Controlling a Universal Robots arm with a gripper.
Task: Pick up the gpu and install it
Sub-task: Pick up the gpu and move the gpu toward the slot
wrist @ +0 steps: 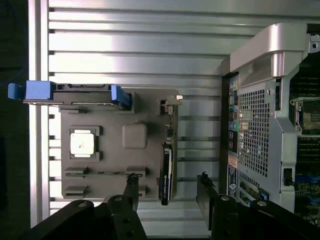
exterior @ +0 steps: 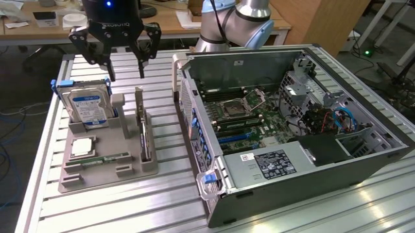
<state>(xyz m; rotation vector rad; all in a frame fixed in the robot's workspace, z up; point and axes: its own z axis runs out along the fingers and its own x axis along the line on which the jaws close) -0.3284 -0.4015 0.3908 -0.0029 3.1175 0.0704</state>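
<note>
Table: one slatted bench (exterior: 129,208); everything I work with rests on it.
Case: one (exterior: 292,121), on its side at the exterior view's right, panel off; I judge that keeps the board facing up.
Holder: one grey rack (exterior: 91,177) beside the case, keeping four parts apart.
Gripper: one (exterior: 126,76), jaws spread, empty, above the holder.
Drive: one (exterior: 91,109), upright.
gpu: one (exterior: 144,136), on edge in the holder, lined up between the fingers, untouched; I judge it stands on edge for pinching.
Chip: one (exterior: 83,145), flat.
Stick: one (exterior: 107,158).

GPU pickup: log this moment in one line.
phase: pre-grasp | gripper: open, empty, over gpu | gpu: on edge in gray holder, untouched | computer case: side open
</note>
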